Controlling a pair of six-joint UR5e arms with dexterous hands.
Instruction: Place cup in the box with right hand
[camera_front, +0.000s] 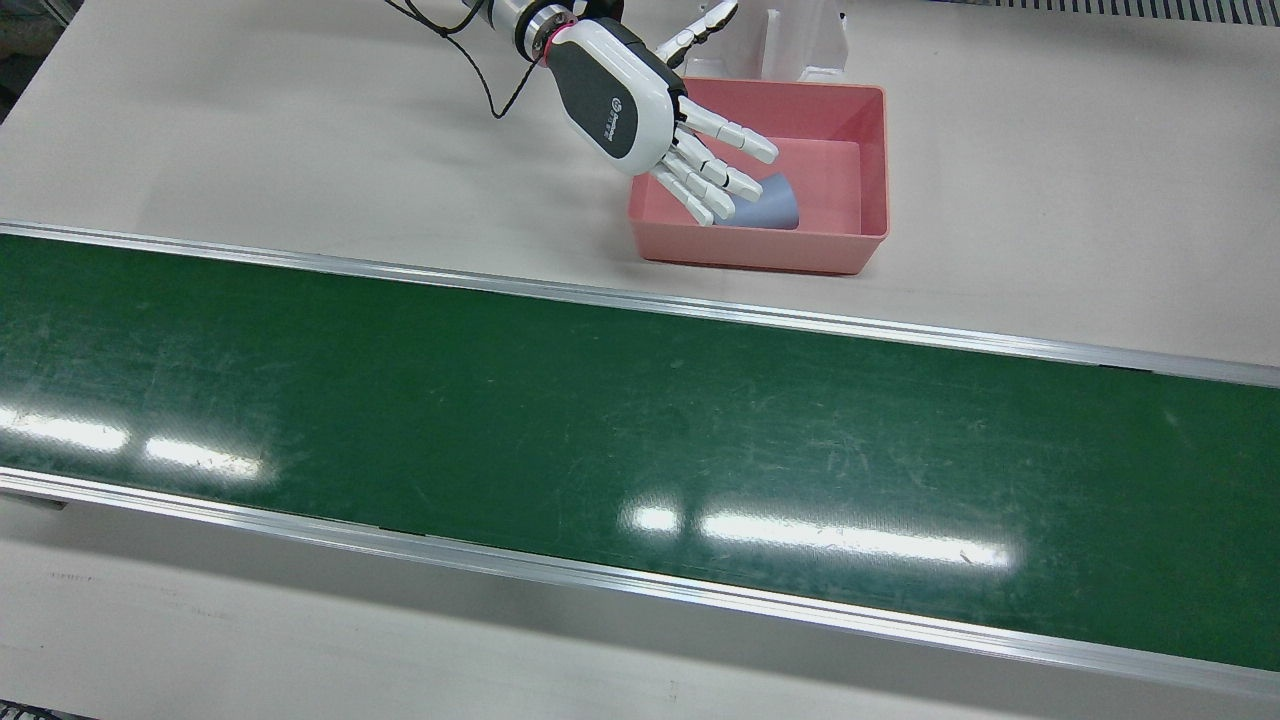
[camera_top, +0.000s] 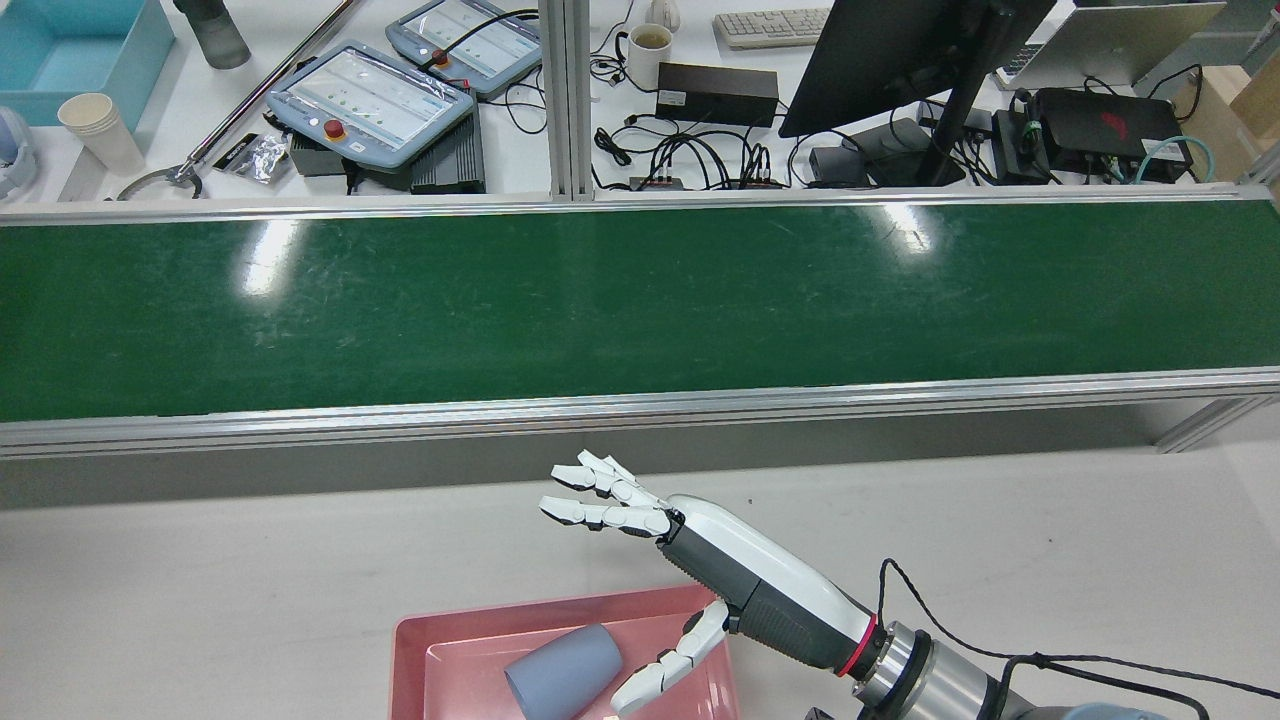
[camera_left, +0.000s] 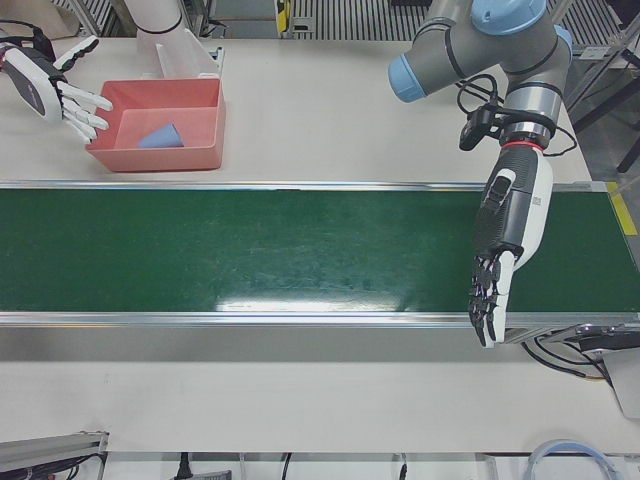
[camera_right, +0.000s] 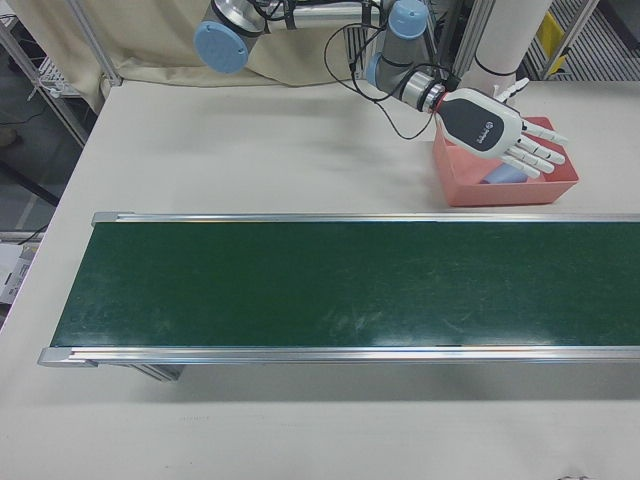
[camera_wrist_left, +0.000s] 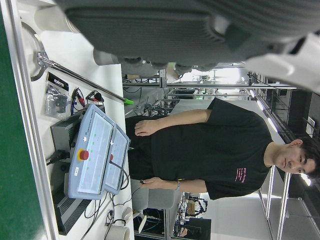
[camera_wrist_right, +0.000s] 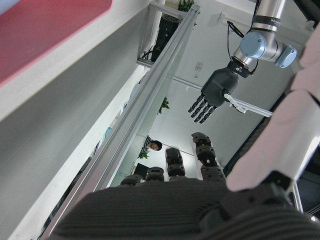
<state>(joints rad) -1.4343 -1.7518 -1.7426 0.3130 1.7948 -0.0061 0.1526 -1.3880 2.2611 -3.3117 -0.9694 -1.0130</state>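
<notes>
grey cup (camera_front: 775, 201) lies tipped in pink box (camera_front: 865, 160); right hand (camera_front: 650, 110) spread, empty

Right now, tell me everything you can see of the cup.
The cup is plain grey-blue, smooth and matte, likely plastic, tapered and without a handle. It lies on its side on the floor of the pink box, its open mouth hidden in the front view. The right hand hangs open above the box's edge, fingers spread partly over the cup, not gripping it. Nothing else is in the box.
</notes>
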